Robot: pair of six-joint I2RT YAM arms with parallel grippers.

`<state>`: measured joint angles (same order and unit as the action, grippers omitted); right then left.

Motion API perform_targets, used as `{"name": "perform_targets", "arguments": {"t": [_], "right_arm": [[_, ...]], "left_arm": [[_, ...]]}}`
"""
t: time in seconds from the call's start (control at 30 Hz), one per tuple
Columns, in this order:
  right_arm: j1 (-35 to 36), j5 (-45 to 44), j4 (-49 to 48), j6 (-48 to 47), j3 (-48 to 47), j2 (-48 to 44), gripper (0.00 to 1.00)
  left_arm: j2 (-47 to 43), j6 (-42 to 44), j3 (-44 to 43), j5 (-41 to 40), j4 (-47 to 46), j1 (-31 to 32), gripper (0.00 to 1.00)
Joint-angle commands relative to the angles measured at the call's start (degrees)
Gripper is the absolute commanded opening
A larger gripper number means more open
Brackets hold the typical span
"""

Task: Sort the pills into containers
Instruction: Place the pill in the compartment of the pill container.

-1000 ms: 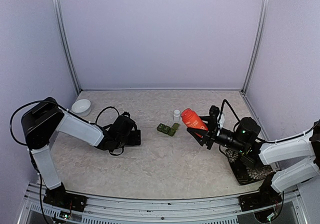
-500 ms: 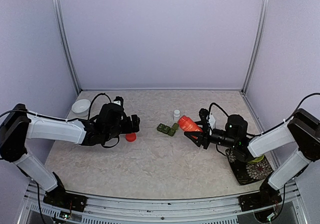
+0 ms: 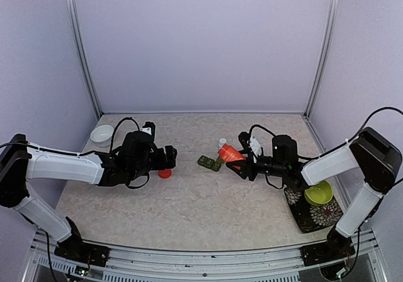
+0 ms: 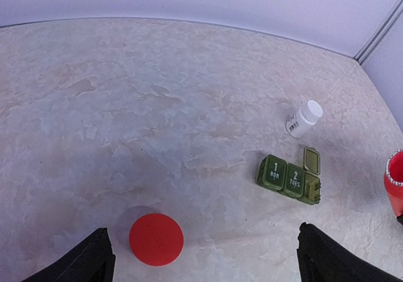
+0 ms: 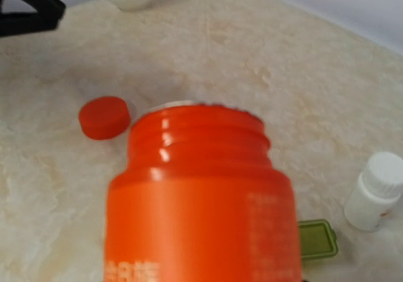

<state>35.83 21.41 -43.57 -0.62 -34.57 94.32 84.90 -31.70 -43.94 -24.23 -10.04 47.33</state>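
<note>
The dark green pill box (image 3: 211, 163) lies at mid-table; its right-hand compartment lid stands open (image 4: 311, 161), the other two are shut (image 4: 283, 174). My right gripper (image 3: 243, 166) is shut on the uncapped red-orange bottle (image 3: 231, 154), tilted with its mouth toward the box; the bottle fills the right wrist view (image 5: 201, 200). The bottle's red cap (image 3: 164, 173) lies flat on the table (image 4: 156, 238). My left gripper (image 3: 167, 158) is open and empty just above the cap, its fingers (image 4: 82, 266) wide apart. No loose pills show.
A small white capped bottle (image 3: 222, 143) stands just behind the pill box. A white bowl (image 3: 102, 134) sits at the far left. A lime-green bowl (image 3: 318, 192) rests on a patterned mat (image 3: 308, 218) at the right front.
My left gripper has lifted off the red cap and left it on the table. My right gripper has carried the bottle left, close to the pill box, uncovering the lime-green bowl.
</note>
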Motion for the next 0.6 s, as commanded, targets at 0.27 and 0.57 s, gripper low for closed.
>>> {"name": "perform_targets", "arguments": {"t": [0.27, 0.57], "right_arm": [[-0.6, -0.7, 6.1, -0.4, -4.7, 6.0, 0.18], [-0.6, -0.1, 5.8, 0.7, -6.6, 10.4, 0.18]], "left_arm": [[-1.0, -0.3, 0.9, 0.3, -0.1, 0.6, 0.99], [-1.0, -0.7, 1.7, 0.5, -0.7, 0.7, 0.99]]}}
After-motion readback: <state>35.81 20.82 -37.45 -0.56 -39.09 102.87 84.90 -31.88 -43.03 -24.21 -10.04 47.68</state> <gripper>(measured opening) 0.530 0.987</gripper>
